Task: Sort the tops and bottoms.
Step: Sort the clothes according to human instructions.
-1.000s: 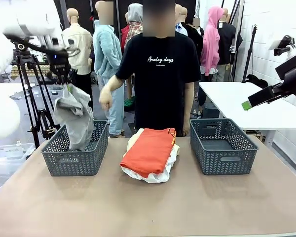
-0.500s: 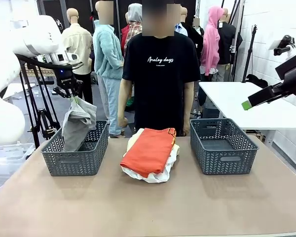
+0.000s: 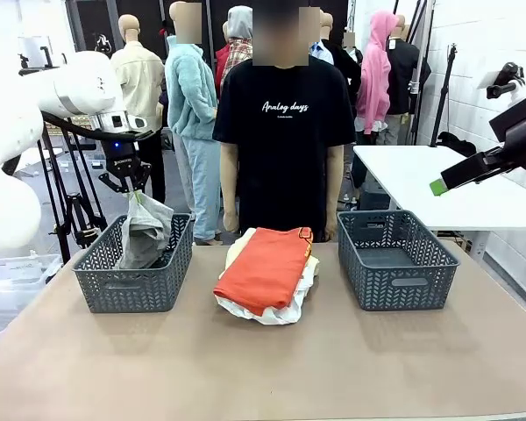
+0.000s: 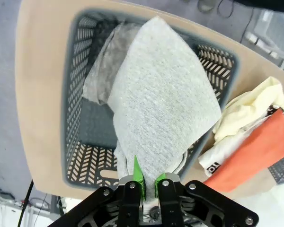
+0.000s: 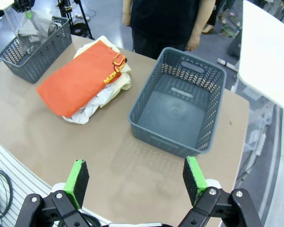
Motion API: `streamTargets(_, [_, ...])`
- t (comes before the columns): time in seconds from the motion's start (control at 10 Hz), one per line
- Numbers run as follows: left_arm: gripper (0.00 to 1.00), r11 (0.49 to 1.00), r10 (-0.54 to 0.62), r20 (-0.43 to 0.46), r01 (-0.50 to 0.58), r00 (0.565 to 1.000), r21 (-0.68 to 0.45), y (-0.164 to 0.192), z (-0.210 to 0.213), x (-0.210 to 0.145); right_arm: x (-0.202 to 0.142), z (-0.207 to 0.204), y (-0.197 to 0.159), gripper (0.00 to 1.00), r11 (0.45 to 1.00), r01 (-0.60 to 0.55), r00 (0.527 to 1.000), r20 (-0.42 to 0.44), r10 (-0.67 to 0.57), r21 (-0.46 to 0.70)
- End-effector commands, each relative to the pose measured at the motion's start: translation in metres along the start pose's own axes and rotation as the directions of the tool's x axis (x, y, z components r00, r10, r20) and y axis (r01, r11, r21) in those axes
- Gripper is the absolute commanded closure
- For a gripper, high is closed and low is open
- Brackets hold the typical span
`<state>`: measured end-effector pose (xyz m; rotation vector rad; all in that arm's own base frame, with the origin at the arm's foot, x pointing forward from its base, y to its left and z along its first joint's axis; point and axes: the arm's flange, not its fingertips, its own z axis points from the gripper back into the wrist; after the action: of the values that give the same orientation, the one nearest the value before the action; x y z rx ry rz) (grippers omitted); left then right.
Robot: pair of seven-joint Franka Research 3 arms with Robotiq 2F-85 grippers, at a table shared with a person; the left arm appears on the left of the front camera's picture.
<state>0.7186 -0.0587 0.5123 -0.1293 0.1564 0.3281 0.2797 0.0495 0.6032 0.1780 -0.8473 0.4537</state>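
Partly inside rim of left basket (image 3: 131, 289), grey garment (image 3: 146, 230).

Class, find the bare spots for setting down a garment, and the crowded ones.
Free: the right basket, and the near strip of table in front of both baskets and the pile. Crowded: the left basket, where the left gripper holds the grey garment.

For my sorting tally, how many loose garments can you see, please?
4: grey one in left basket, held by left gripper; orange atop white and yellow, mid-table. Others may hide beneath.
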Motion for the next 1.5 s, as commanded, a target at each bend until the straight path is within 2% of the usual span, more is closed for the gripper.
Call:
streamTargets(0.0, [1.00, 0.999, 0.026, -0.007, -0.026, 1.000, 0.024, 0.029, -0.040, -0.066, 0.000, -0.001, 0.001, 0.00, 1.000, 0.011, 1.000, -0.007, -0.011, 0.005])
streamTargets(0.4, [0.31, 0.999, 0.029, 0.035, -0.030, 0.999, 0.032, 0.029, -0.034, -0.064, 0.000, -0.001, 0.001, 0.00, 1.000, 0.011, 1.000, -0.007, -0.011, 0.005])
streamTargets(0.5, [0.15, 0.999, 0.030, 0.074, -0.032, 0.997, 0.027, 0.028, -0.030, -0.062, 0.000, -0.001, 0.001, 0.00, 1.000, 0.011, 1.000, -0.007, -0.011, 0.005])
streamTargets(0.6, [0.15, 1.000, 0.022, -0.006, -0.022, 1.000, 0.022, 0.015, -0.022, -0.038, 0.000, -0.001, 0.001, 0.00, 1.000, 0.011, 1.000, -0.007, -0.011, 0.005])
streamTargets(1.4, [0.15, 1.000, 0.022, -0.006, -0.022, 1.000, 0.022, 0.015, -0.022, -0.038, 0.000, -0.001, 0.001, 0.00, 1.000, 0.011, 1.000, -0.007, -0.011, 0.005])
